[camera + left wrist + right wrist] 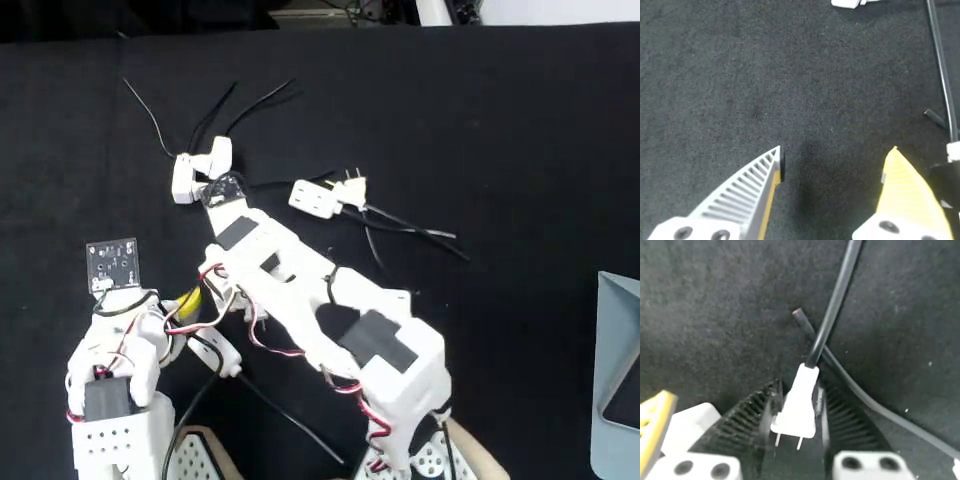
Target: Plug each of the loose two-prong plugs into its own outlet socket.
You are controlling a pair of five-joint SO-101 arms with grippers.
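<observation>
The fingers (752,415) of the right gripper (799,387) are clamping a white plug (796,410) near the middle of the table (500,120); what is perhaps an outlet socket (184,178) is lying beside it. The left gripper (836,148) is gaping at the near-left corner.

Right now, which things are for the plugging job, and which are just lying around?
For the job:
held plug, clamped in the right gripper
near socket, beside that gripper
loose plug
second socket, next to the loose plug

Just lying about:
grey-blue object at the table's edge
</observation>
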